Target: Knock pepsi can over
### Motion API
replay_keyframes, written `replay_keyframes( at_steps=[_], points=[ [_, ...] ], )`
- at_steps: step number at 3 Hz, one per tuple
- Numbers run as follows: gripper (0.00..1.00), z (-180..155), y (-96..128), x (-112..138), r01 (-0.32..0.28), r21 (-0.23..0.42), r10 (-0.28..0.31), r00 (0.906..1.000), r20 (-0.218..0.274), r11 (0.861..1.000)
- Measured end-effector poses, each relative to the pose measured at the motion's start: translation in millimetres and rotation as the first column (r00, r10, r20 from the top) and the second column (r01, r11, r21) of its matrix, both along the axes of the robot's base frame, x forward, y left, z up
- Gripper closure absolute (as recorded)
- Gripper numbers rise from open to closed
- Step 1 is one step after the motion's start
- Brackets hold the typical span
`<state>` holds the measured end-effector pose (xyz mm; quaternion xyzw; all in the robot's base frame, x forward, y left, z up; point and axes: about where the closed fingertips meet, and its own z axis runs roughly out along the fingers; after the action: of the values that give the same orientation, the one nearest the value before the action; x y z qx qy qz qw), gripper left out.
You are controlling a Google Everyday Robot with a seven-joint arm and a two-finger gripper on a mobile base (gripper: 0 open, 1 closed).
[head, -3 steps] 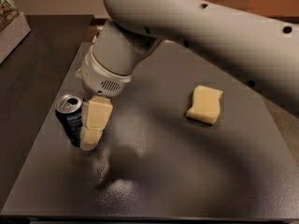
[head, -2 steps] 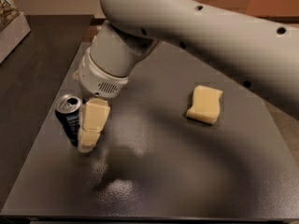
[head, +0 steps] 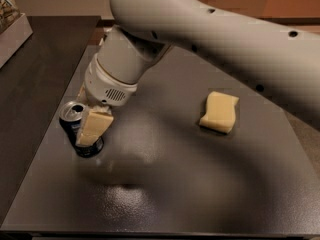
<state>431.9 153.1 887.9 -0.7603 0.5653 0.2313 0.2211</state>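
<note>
The pepsi can (head: pixel 73 112), dark blue with a silver top and pull tab, stands upright near the left edge of the dark table (head: pixel 165 184). My gripper (head: pixel 93 129), cream-coloured, hangs from the big white arm (head: pixel 210 29) and sits right against the can's right front side, covering much of its body. The base of the can shows just below the gripper.
A yellow sponge (head: pixel 219 112) lies on the table to the right, well apart from the can. A lower dark surface (head: pixel 35 69) runs along the left, with a white box (head: pixel 11 31) at the top left. The table's left edge is close to the can.
The gripper has shifted slightly left and now overlaps more of the can. The can still stands in the same spot.
</note>
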Motion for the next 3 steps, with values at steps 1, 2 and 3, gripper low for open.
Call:
replay_keyframes(
  at_steps=[1,2,3],
  points=[
    [0.64,4.6,-0.4,-0.4,-0.004,0.009,0.004,0.9997,-0.022,1.000],
    [0.88,15.7,-9.8,8.0,0.005,-0.016,-0.005,0.9998,-0.019,1.000],
    [1.00,29.1,-30.4,22.6,0.017,-0.077,-0.015,0.9995,0.030,0.997]
  ],
)
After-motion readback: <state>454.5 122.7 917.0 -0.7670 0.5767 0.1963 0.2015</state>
